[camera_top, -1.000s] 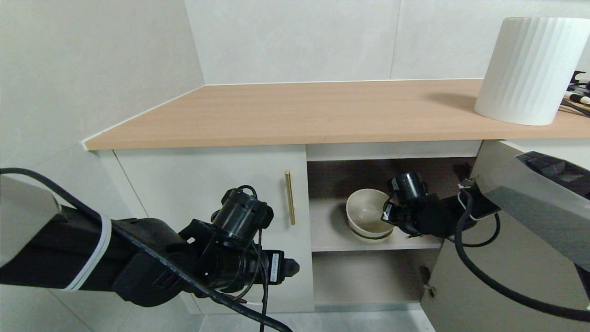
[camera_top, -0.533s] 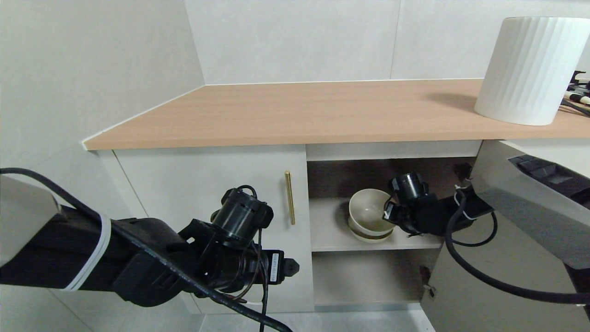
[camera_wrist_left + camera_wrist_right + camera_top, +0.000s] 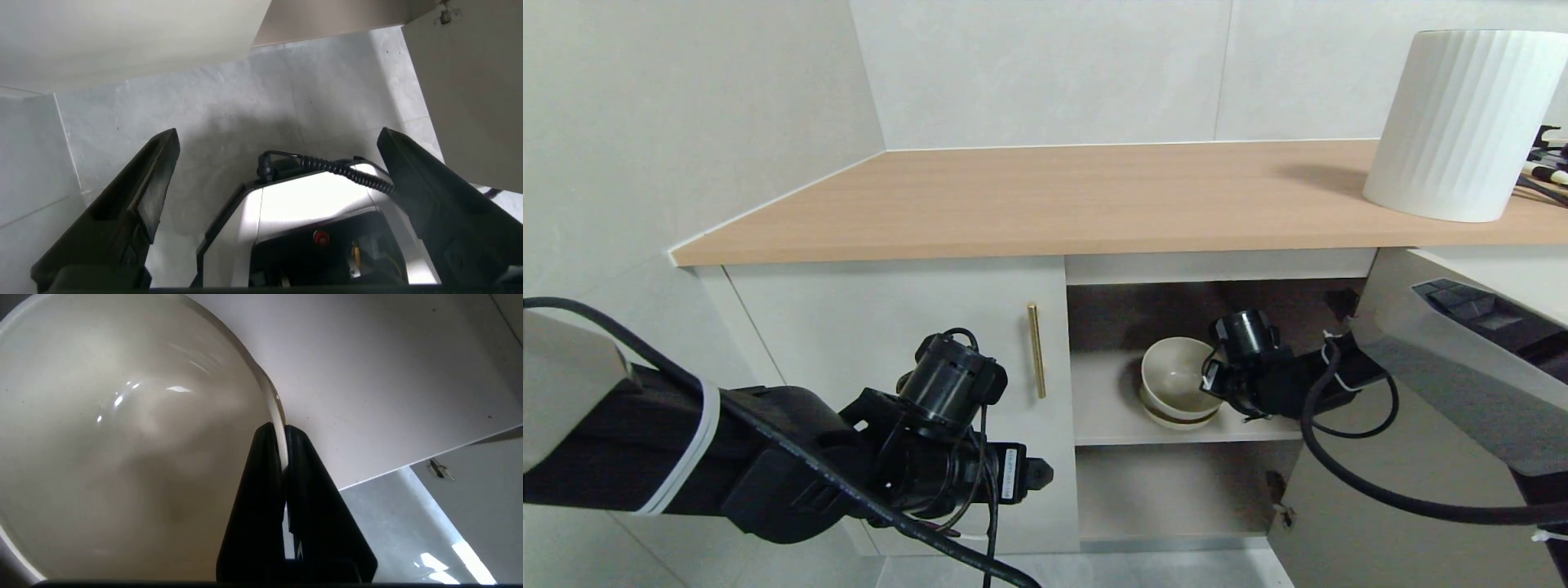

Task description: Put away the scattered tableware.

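Observation:
A cream bowl is held tilted over another cream dish on the middle shelf of the open cabinet, with a dark gap between them. My right gripper reaches in from the right, shut on the bowl's near rim. In the right wrist view the bowl is close up, and my right gripper pinches its thin rim between two black fingers. My left gripper hangs low in front of the closed left door, away from the bowl. In the left wrist view my left gripper stands open over the pale floor, holding nothing.
The left cabinet door has a gold handle. The right door is swung open beside my right arm. A tall white ribbed container stands on the wooden countertop at the right. The lower shelf is bare.
My right gripper has carried the bowl slightly lower and to the right inside the cabinet. The left arm has stayed still.

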